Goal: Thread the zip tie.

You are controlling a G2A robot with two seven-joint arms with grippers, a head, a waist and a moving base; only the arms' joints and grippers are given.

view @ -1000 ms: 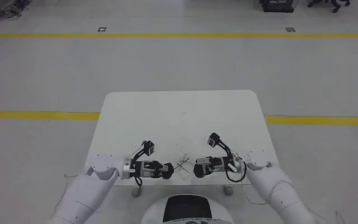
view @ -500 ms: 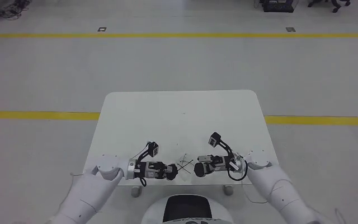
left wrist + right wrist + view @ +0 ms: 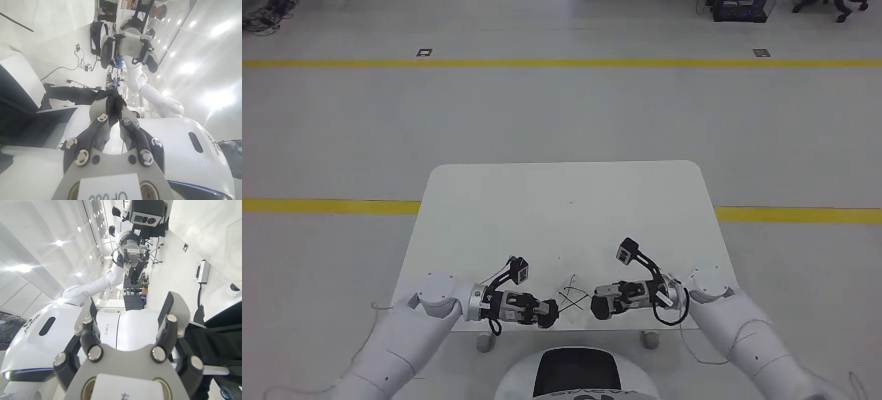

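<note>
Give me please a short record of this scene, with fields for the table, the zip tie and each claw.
table: white, with both arms over its near edge
zip tie: thin dark strands between the two claws; too small to tell if it is threaded
left claw: shut, pointing toward the zip tie; cannot tell if it grips it
right claw: open, fingers wide apart, nothing between them

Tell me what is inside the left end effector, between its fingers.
The left end effector is shut, pads pressed together. Anything pinched between them is covered. From above, the thin zip tie shows just past its tip.
</note>
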